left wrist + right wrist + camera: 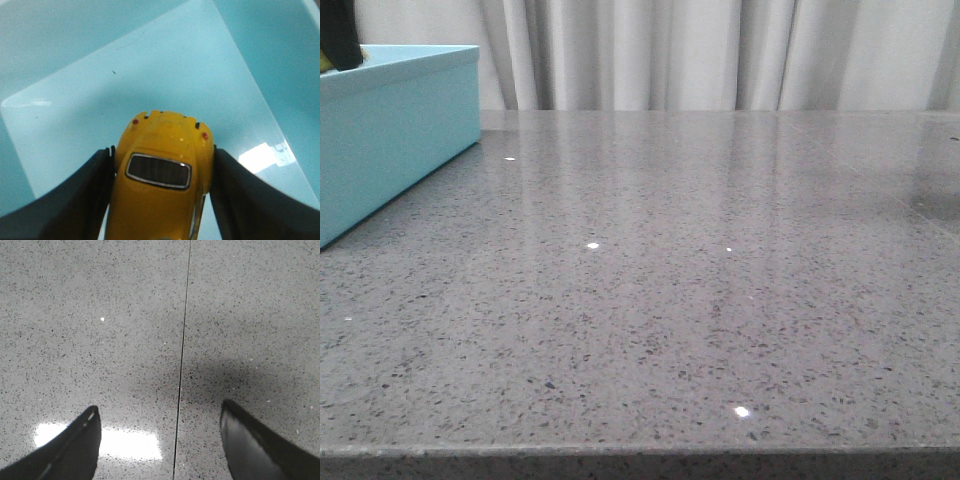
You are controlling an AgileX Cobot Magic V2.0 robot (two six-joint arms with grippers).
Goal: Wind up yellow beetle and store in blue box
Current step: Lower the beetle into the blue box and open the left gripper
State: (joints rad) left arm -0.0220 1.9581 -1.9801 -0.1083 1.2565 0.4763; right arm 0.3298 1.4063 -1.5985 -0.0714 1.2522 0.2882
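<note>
While the left gripper (162, 175) hangs over the inside of the blue box (395, 140), which stands at the far left corner of the table (660, 300), the storing step looks to be the one in hand. Left wrist view: both dark fingers (75, 200) pressed against the flanks of the yellow beetle (162, 170), closed on it, car seen from above with its window and two small red lamps showing. Below the car, the pale turquoise floor of the box and its walls; whether the wheels touch that floor cannot be told. Front view shows only the box's side and rim, plus a dark shape with a sliver of yellow at the top left edge, probably the left arm. Right gripper (160, 440) holds nothing, fingers spread wide above bare speckled grey table with a thin seam line, well apart from the box. Whether the winding is done cannot be read here. Judgement: next move calls for lowering until the beetle rests on the box floor, then spreading the fingers and lifting straight up clear of the walls.
</note>
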